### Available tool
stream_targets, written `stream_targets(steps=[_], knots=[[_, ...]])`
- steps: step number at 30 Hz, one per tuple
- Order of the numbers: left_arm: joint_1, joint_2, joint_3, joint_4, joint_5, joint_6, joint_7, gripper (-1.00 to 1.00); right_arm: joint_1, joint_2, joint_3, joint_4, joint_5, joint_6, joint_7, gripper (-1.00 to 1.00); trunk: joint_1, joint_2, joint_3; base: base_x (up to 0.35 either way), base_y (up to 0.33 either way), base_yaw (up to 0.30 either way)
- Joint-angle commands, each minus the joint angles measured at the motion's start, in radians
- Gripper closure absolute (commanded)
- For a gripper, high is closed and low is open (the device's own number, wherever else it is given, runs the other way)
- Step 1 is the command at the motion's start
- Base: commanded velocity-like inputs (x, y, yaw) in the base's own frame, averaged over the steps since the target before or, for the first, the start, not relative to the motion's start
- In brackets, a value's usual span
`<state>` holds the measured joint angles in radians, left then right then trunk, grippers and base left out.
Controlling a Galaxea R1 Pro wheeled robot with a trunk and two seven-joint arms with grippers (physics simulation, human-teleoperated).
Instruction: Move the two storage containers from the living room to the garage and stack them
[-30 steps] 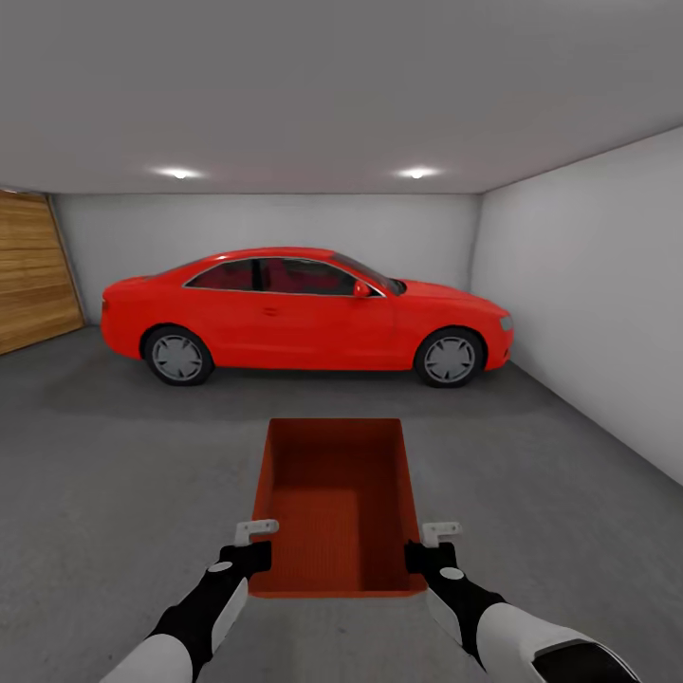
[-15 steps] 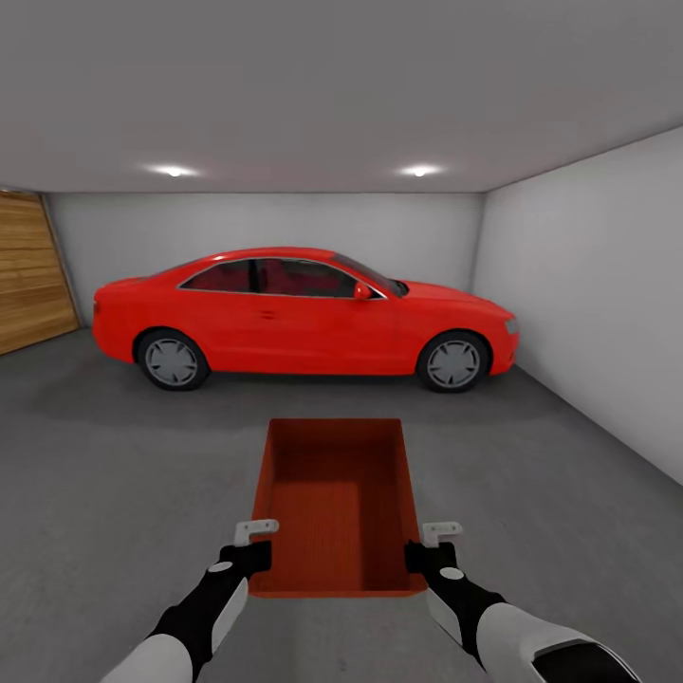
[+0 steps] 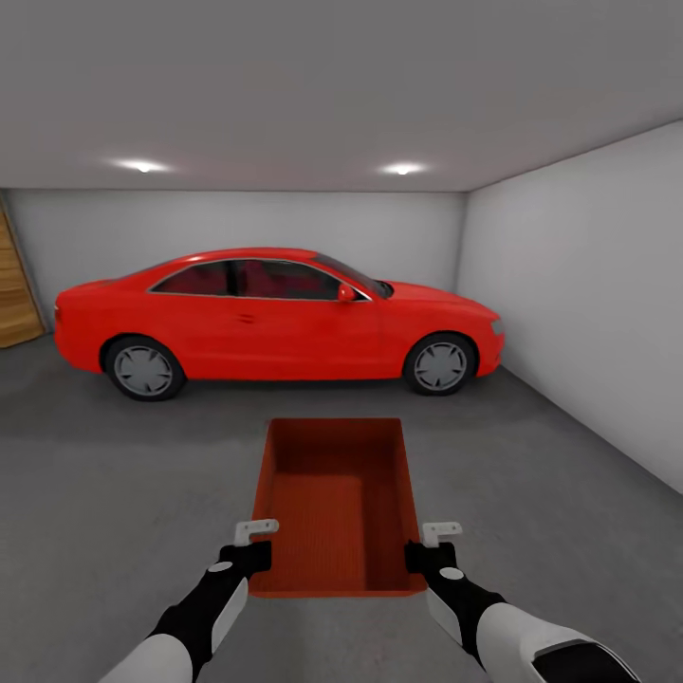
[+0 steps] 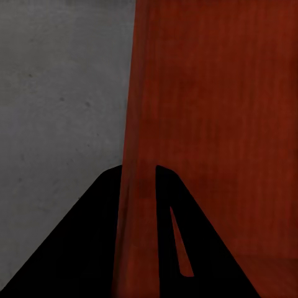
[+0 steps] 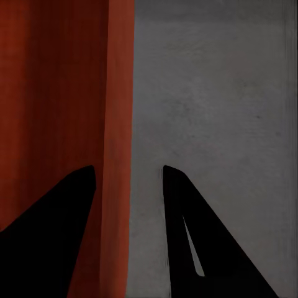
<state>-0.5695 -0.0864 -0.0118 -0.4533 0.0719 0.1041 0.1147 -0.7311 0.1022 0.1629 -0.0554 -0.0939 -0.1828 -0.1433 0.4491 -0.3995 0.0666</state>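
- I carry one storage container [image 3: 337, 503] in front of me, on the near side of the red car [image 3: 275, 321]; its ribbed orange-red inside holds nothing.
- My left gripper [image 3: 254, 548] clamps its left wall near the closest corner, one finger [image 4: 81, 242] either side.
- My right gripper [image 3: 425, 548] straddles the right wall; whether it pinches, I cannot tell.
- Below lies the floor [image 3: 114, 474], mottled grey concrete.

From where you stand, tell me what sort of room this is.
A garage, most likely: a red car is parked on a dark grey concrete floor between bare white walls, with a strip of wooden door at the far left edge.
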Motion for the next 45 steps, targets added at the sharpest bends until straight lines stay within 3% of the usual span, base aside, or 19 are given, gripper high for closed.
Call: stream_targets(steps=[1,45], knots=[[0.000,-0.001,0.021,-0.001,0.034,0.007,0.008,1.00,-0.001,0.005,-0.031,-0.002,-0.003,-0.015,0.001,1.00,0.001,-0.001,0.000,0.321,0.000,-0.278],[0.000,-0.002,0.021,-0.001,0.035,0.008,0.008,1.00,-0.001,0.005,-0.031,-0.003,-0.003,-0.015,0.001,1.00,0.001,-0.001,0.000,0.321,0.000,-0.288]])
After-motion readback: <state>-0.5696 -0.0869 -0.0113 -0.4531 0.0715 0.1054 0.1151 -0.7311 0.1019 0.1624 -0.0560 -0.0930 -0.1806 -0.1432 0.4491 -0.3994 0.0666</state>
